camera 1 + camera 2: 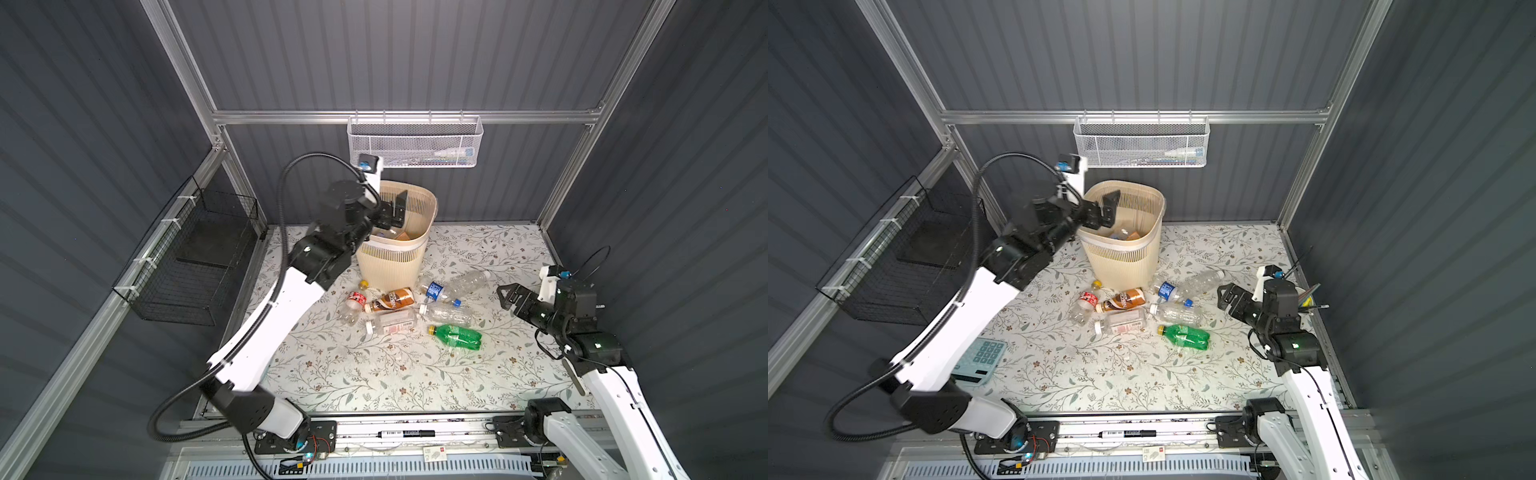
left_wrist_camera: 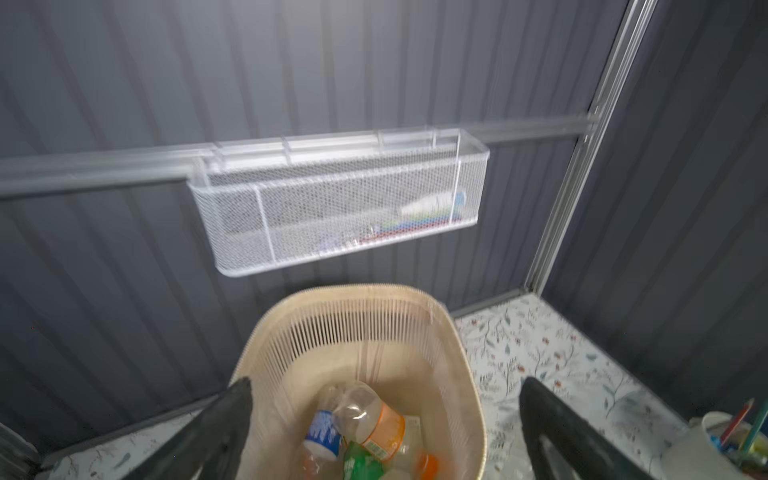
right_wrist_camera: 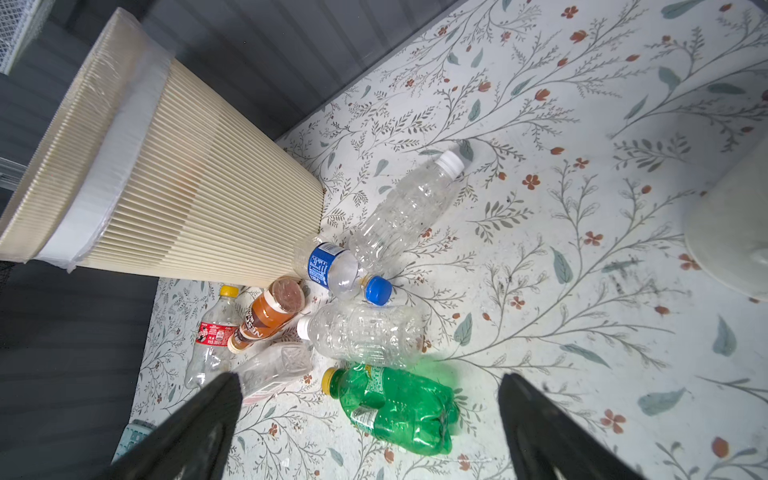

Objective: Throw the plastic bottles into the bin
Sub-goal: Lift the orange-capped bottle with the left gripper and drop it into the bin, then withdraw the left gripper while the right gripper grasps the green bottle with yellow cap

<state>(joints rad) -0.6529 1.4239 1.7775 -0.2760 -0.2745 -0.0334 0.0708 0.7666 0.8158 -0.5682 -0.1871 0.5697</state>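
Note:
The beige slatted bin [image 1: 390, 262] [image 1: 1125, 262] stands at the back of the floral table. My left gripper [image 1: 395, 210] [image 2: 384, 415] hangs open above the bin's mouth, holding nothing. Inside the bin lie several plastic bottles, the top one clear with an orange label [image 2: 368, 415]. In front of the bin, several more bottles lie in a loose pile, among them a green bottle [image 1: 459, 336] [image 3: 395, 407], a brown-labelled bottle [image 1: 392, 300] and a blue-labelled bottle [image 1: 436, 291]. My right gripper [image 1: 509, 295] [image 3: 370, 399] is open and empty, to the right of the pile, above the table.
A white mesh basket [image 1: 415, 143] hangs on the back wall above the bin. A black wire basket [image 1: 199, 257] hangs on the left wall. A calculator [image 1: 980, 359] lies under the left arm. A white cup of pencils [image 1: 1304, 299] stands behind the right gripper.

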